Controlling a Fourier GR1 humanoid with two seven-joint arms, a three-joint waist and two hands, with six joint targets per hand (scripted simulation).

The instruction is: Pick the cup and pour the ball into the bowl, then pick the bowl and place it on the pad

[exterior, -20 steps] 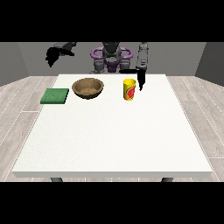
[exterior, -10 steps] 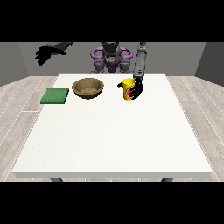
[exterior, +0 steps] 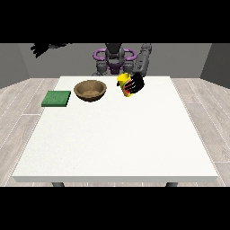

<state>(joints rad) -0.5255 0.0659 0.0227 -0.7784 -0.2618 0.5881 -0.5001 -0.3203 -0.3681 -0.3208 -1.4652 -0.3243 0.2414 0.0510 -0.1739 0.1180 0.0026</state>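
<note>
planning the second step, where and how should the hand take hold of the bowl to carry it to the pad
Take the wooden bowl by its rim, coming down from above with the thumb inside and the fingers outside. It sits upright with its wide mouth open, and its low rounded wall gives little to wrap around. The rim's right side seems best: it is nearest the hand at the view's right, and the green pad lies to the left.

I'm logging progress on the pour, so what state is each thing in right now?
Yellow cup with red marking: lifted off the table, tilted, held.
Robot hand at the view's right: fingers curled round the cup.
Robot hand at the view's left: raised beyond the table's far left corner, holding nothing.
Brown wooden bowl: upright on the white table, untouched.
Green square pad: flat on the table, nothing on it.
Ball: not visible.
</note>
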